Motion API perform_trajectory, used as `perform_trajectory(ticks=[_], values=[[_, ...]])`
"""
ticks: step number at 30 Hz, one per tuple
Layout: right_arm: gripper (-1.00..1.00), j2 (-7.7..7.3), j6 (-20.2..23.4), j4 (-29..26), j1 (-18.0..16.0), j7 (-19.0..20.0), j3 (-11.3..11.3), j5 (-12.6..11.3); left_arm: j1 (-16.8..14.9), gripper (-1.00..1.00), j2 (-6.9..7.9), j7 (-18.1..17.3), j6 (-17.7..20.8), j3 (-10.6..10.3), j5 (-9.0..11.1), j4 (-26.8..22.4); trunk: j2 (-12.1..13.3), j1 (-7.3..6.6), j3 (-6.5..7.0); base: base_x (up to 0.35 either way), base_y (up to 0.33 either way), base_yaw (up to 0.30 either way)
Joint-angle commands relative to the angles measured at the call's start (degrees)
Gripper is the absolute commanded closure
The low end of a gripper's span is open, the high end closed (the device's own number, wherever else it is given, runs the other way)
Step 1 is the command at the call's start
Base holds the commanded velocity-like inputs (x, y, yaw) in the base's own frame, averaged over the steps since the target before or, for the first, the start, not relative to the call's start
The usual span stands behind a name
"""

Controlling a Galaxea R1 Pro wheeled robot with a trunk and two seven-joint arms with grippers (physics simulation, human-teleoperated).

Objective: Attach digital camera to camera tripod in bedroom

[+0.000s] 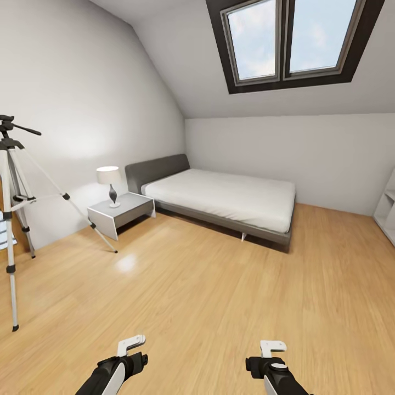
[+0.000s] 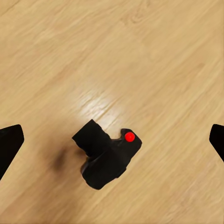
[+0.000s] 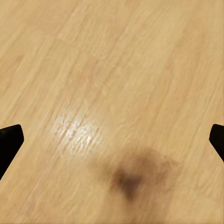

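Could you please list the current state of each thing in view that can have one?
digital camera: lying on the wood floor, not gripped, not mounted.
camera tripod: standing upright, legs spread, head bare.
left gripper: open, over the camera.
right gripper: open, holding nothing.
lamp: upright on the nightstand.
bed: mattress bare.

grey bed (image 1: 219,200), white nightstand (image 1: 120,213) beside it, lamp (image 1: 109,184) on top; skylight (image 1: 291,38)
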Motion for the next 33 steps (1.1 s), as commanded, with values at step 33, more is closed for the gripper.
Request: perform_trajectory(ticks=[33], values=[[-1.00, -0.01, 0.4, -0.1, 0.0, -0.2, 0.0, 0.1, 0.0, -1.00, 0.17, 0.4, -0.2, 0.4, 0.6, -0.3, -13.3, 7.25, -5.99, 0.000, 0.000, 0.000]])
